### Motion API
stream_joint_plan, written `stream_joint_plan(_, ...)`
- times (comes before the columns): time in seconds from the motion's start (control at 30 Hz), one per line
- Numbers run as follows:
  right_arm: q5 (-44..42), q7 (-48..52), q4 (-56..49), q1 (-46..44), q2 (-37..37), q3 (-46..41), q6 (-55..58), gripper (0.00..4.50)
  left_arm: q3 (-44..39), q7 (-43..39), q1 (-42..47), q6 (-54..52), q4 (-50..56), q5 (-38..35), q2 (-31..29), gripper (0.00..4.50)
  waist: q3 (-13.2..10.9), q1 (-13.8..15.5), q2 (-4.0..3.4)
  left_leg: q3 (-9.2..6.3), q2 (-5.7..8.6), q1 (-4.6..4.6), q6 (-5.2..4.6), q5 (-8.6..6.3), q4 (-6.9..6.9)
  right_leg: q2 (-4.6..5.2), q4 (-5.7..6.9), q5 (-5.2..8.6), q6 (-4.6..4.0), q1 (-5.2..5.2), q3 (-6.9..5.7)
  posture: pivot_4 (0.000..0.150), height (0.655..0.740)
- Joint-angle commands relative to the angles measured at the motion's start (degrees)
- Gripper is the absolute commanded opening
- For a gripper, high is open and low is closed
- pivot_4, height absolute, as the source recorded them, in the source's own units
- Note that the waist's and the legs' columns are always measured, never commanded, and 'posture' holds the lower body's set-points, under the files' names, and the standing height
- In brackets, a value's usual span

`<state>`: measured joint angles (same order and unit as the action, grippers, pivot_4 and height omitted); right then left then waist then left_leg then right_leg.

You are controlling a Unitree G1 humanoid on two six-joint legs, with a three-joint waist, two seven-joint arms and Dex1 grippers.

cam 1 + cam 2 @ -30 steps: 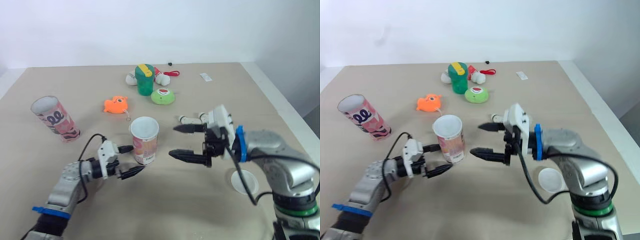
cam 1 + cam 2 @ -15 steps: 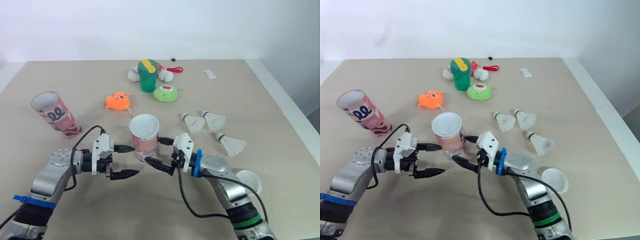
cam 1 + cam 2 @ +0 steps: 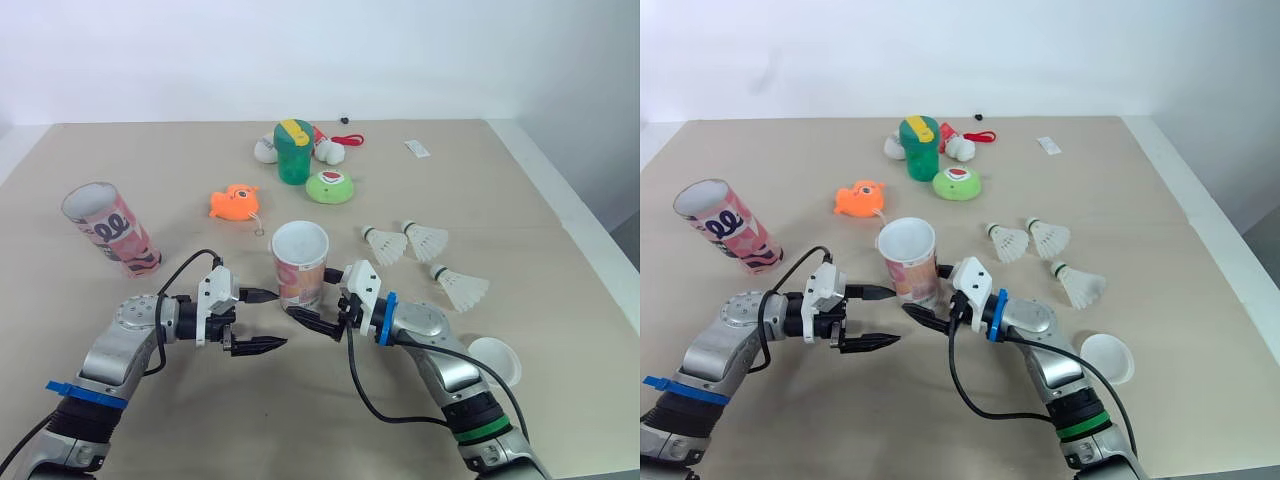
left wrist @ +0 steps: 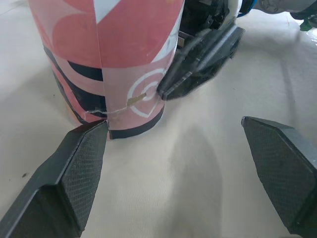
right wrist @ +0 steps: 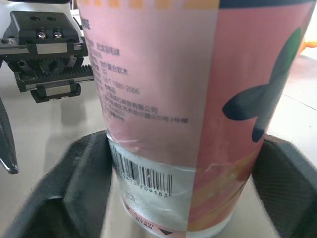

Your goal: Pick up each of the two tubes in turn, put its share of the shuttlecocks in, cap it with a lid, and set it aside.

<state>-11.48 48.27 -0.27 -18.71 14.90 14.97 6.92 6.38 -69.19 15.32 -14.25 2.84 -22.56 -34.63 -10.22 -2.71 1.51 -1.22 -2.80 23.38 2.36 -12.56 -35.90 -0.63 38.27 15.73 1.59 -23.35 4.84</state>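
Observation:
A pink patterned tube [image 3: 300,262] stands upright with its mouth open near the table's middle. My right gripper [image 3: 313,306] is closing on the tube's base [image 5: 173,163], one finger at each side. My left gripper [image 3: 279,320] is open just left of the tube, with one fingertip [image 4: 94,144] at the tube's bottom edge [image 4: 133,126]. A second pink tube [image 3: 110,235] stands tilted at the far left. Three shuttlecocks [image 3: 383,245] [image 3: 425,240] [image 3: 462,288] lie to the right. A white lid [image 3: 495,360] lies by my right forearm.
An orange fish toy [image 3: 233,205], a green cup [image 3: 291,153], a green round toy [image 3: 328,187] and small white plush toys [image 3: 330,152] sit behind the tube. A paper scrap [image 3: 417,149] lies at the back right. The table's right edge [image 3: 590,250] runs close to the shuttlecocks.
My right gripper is closing on the tube's base, and the tube has shifted slightly right. My left gripper has followed to the right, staying open.

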Motion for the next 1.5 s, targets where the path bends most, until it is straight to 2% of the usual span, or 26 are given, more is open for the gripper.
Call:
stream_joint_plan(0.03,-1.39,0.95,-2.56,-0.09,-0.7,0.94,0.66,3.21,-3.28,0.76,1.07,0.75,3.44,-2.56,-0.09,4.5,0.0,0.0,0.0,0.0,0.0,0.0,0.0,0.0,-0.02,0.0,0.01,0.0,0.0,0.0,0.0,0.15,0.74)
stream_joint_plan(0.2,-5.32,-0.96,-10.59,1.22,0.8,-2.63,5.71,3.21,-9.14,4.13,7.31,-6.13,9.36,-8.71,-2.31,4.5,-0.09,0.09,0.12,-0.1,-0.03,0.09,0.0,0.0,-0.21,-0.02,0.11,-0.01,0.01,-0.01,-0.08,0.15,0.74)
stream_joint_plan(0.4,-16.56,-8.99,-21.38,0.67,2.25,-14.73,18.4,3.21,-9.45,8.9,15.41,-10.13,11.7,-11.32,-0.57,4.5,-0.11,0.2,0.11,-0.15,0.06,0.18,0.01,0.0,-0.49,0.05,0.21,-0.07,0.17,0.05,-0.06,0.15,0.74)
stream_joint_plan(0.5,-21.07,-13.85,-21.73,0.73,5.07,-25.54,21.29,3.21,-6.41,11.06,17.29,-10.21,11.84,-10.48,3.14,4.5,-0.12,0.44,0.11,-0.14,0.1,0.2,0.02,0.01,-0.56,0.08,0.21,-0.11,0.22,0.08,-0.05,0.15,0.74)
stream_joint_plan(0.57,-21.16,-15.92,-19.5,2.74,8.54,-33.46,20.41,3.21,-2.53,12.77,18.46,-9.05,10.58,-7.96,7.08,4.5,-0.12,0.88,0.1,-0.14,0.16,0.23,0.03,0.01,-0.62,0.14,0.2,-0.14,0.26,0.1,-0.05,0.15,0.74)
stream_joint_plan(0.77,-19.05,-19.06,-10.18,8.96,12.83,-45.59,14.24,3.21,4.19,18.87,20.28,-5.59,4.71,-1.95,18.35,4.5,-0.1,1.33,0.09,-0.02,0.27,0.27,-0.07,-0.04,-0.63,0.19,0.11,-0.29,0.04,0.1,0.07,0.15,0.74)
stream_joint_plan(0.97,-17.05,-22.76,-3.18,10.61,13.36,-49.91,10.33,3.21,8.0,18.94,18.43,-3.64,2.3,0.26,22.86,4.5,-0.06,0.24,-0.12,0.25,0.25,-0.02,-0.17,-0.09,-0.57,0.07,0.29,-0.29,0.03,0.07,0.55,0.15,0.74)
stream_joint_plan(1.23,-10.17,-28.24,7.1,11.2,13.26,-49.55,2.57,3.21,10.01,18.26,17.25,-2.47,0.89,2.06,24.16,4.5,-0.04,0.16,-0.15,0.62,0.26,-0.14,-0.24,-0.01,-0.66,0.08,0.32,-0.34,0.59,0.1,0.92,0.15,0.74)
stream_joint_plan(1.47,-9.52,-29.63,8.12,13.15,11.53,-48.32,0.87,3.21,10.34,17.88,17.36,-2.96,1.13,2.45,24.41,4.5,-0.02,0.12,-0.18,0.9,0.28,-0.21,-0.25,0.0,-0.67,0.08,0.31,-0.42,0.73,0.08,1.24,0.15,0.74)
stream_joint_plan(1.5,-9.71,-29.57,8.19,13.48,11.47,-48.31,0.88,3.82,10.32,17.82,17.31,-3.06,1.18,2.44,24.35,4.5,-0.02,0.12,-0.18,0.9,0.28,-0.22,-0.25,0.0,-0.67,0.08,0.31,-0.42,0.73,0.08,1.24,0.15,0.74)
